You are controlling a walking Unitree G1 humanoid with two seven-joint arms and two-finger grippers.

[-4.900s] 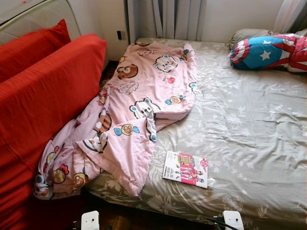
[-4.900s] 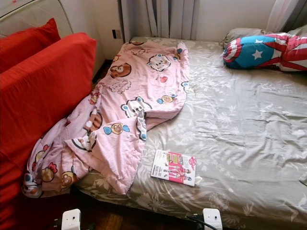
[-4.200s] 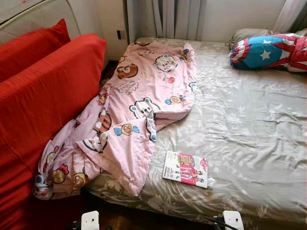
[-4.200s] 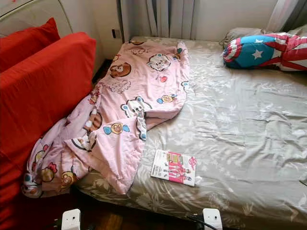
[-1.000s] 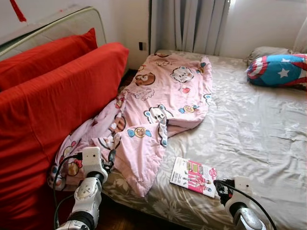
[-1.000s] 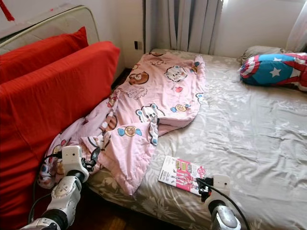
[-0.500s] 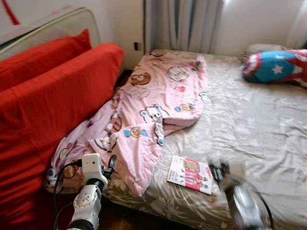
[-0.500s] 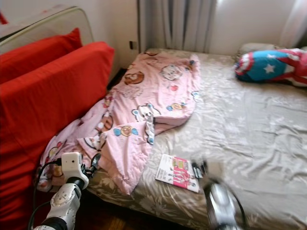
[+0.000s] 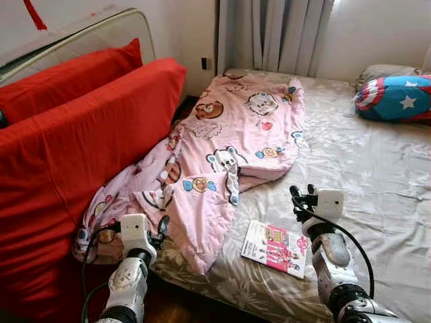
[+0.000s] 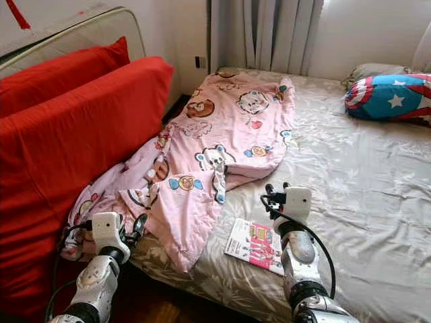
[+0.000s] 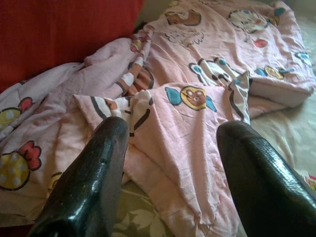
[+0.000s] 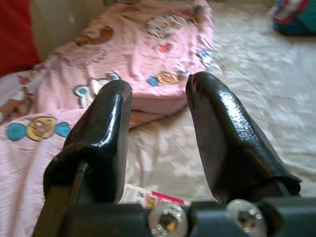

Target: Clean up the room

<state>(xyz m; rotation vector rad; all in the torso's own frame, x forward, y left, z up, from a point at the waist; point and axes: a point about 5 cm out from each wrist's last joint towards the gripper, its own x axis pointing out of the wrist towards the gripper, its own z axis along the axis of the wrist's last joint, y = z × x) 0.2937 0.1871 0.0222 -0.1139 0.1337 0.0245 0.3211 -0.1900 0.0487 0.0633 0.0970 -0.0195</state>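
While our right gripper (image 9: pixel 302 194) hangs open just beyond the magazine (image 9: pixel 276 247), our left gripper (image 9: pixel 161 227) gapes wide beside the pink quilt's (image 9: pixel 229 145) hem; either could snag loose fabric.

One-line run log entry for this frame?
left tool: open, at pink blanket edge | right tool: open, above magazine | bed: untidy | nothing held

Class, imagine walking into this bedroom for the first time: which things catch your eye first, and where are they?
A pink cartoon-print blanket sprawls down the bed's left side, its end spilling off against the big red cushions. A star-and-stripes pillow sits at the far right, and a pink magazine lies near the front edge.
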